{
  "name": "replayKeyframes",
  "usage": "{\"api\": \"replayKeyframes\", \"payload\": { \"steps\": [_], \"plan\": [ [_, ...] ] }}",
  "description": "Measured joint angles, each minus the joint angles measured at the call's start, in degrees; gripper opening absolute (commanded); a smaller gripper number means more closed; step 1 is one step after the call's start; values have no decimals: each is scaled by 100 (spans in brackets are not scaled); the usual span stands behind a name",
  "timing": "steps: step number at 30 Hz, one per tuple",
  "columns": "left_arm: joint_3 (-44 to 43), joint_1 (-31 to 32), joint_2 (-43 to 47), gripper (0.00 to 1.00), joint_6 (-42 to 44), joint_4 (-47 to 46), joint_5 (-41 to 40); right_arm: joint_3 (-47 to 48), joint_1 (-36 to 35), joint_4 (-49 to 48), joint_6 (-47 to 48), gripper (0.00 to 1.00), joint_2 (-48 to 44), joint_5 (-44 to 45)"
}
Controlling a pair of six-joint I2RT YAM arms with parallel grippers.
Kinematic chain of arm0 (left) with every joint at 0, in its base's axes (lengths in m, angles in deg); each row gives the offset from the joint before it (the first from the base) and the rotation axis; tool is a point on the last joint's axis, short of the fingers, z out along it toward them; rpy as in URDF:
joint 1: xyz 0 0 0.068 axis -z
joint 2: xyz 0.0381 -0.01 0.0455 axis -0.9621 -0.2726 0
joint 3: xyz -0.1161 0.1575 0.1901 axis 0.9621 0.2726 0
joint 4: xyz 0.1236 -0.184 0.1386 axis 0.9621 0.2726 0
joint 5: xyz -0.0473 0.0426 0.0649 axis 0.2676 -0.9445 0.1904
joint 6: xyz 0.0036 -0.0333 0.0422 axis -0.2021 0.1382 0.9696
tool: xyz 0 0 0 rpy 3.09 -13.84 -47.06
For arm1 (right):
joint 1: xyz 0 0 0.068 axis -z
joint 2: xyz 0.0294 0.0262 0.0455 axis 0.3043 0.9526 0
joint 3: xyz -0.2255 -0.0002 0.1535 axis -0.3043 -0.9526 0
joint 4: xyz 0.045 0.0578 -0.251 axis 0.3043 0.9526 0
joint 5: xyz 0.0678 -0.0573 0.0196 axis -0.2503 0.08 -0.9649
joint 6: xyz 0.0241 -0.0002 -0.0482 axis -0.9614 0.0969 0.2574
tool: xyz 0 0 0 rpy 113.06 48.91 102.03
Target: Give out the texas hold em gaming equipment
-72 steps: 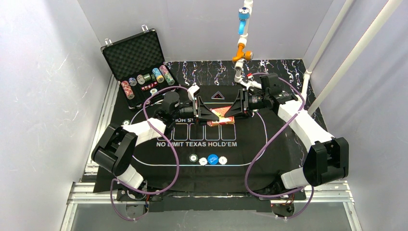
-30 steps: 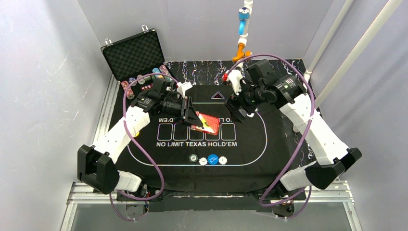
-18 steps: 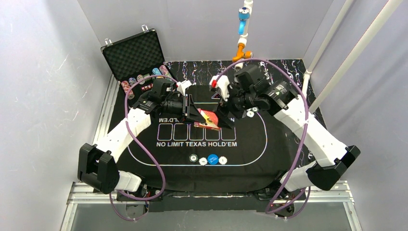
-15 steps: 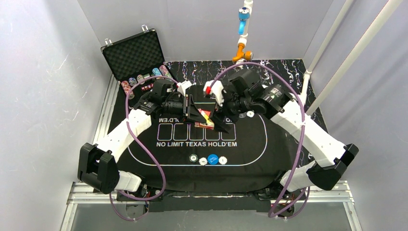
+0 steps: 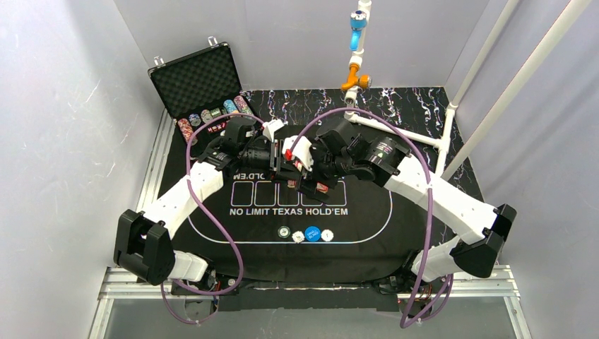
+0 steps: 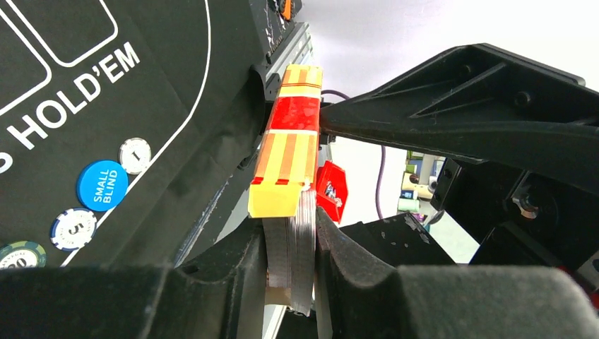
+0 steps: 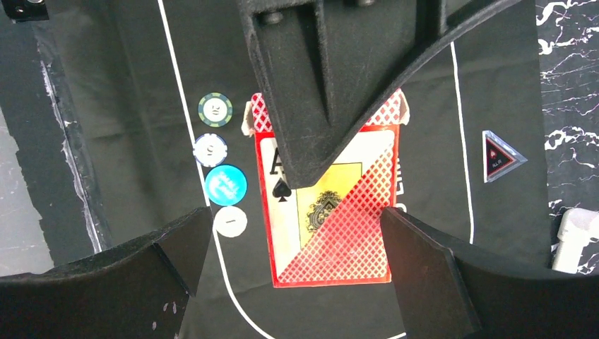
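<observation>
My left gripper (image 6: 289, 236) is shut on the deck of playing cards (image 6: 291, 261). The deck's red and yellow box (image 6: 288, 152) sticks out past the fingers, held up above the mat. In the right wrist view the box (image 7: 339, 233) shows an ace of spades. My right gripper (image 7: 295, 226) is open, its fingers (image 7: 431, 275) on either side of the box and not touching it. From above, both grippers (image 5: 300, 176) meet over the mat's card boxes. A blue button (image 5: 312, 234), a white button (image 5: 327, 235) and two chips (image 5: 283, 231) lie in a row near the front.
The open black case (image 5: 198, 78) stands at the back left, with striped chips (image 5: 212, 115) lined along its front. The black mat (image 5: 367, 219) covers the table. A black triangular marker (image 7: 500, 157) lies on the mat beside the box. A white pole (image 5: 466, 78) stands at the right.
My right arm has swung left and down to the box, so its open jaws now straddle it. The left gripper has kept its grip, shifting only slightly.
</observation>
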Motion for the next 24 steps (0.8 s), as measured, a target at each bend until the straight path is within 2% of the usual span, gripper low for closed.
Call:
{"api": "replayKeyframes", "payload": {
  "steps": [14, 24],
  "plan": [
    [52, 114, 15, 0, 0, -146, 13, -203, -103, -133, 81, 98, -179, 339],
    [120, 273, 256, 0, -2, -431, 647, -205, -96, -17, -20, 98, -586, 297]
  ]
}}
